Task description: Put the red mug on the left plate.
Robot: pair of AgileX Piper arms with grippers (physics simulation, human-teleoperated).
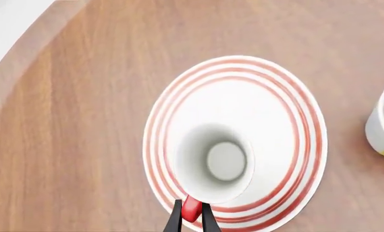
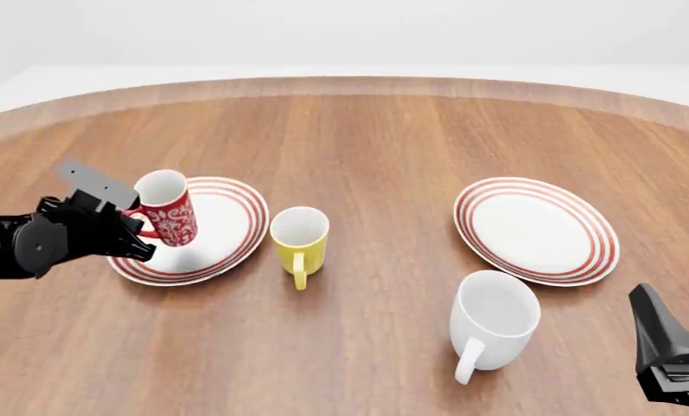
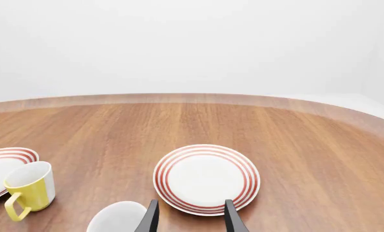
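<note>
The red mug (image 2: 171,211) with its white floral pattern stands upright, slightly tilted, over the left part of the left plate (image 2: 226,227). I cannot tell whether its base touches the plate. My left gripper (image 2: 139,230) is shut on the mug's red handle (image 1: 192,209). In the left wrist view I look down into the mug's white inside (image 1: 216,162), with the ringed left plate (image 1: 269,106) beneath it and the left gripper (image 1: 192,221) at the frame's edge. My right gripper (image 3: 190,220) is open and holds nothing, low at the front right (image 2: 659,329).
A yellow mug (image 2: 299,236) stands just right of the left plate. A larger white mug (image 2: 495,319) sits near the front, in front of the right plate (image 2: 537,230). The round wooden table's far edge (image 2: 344,85) curves across the back.
</note>
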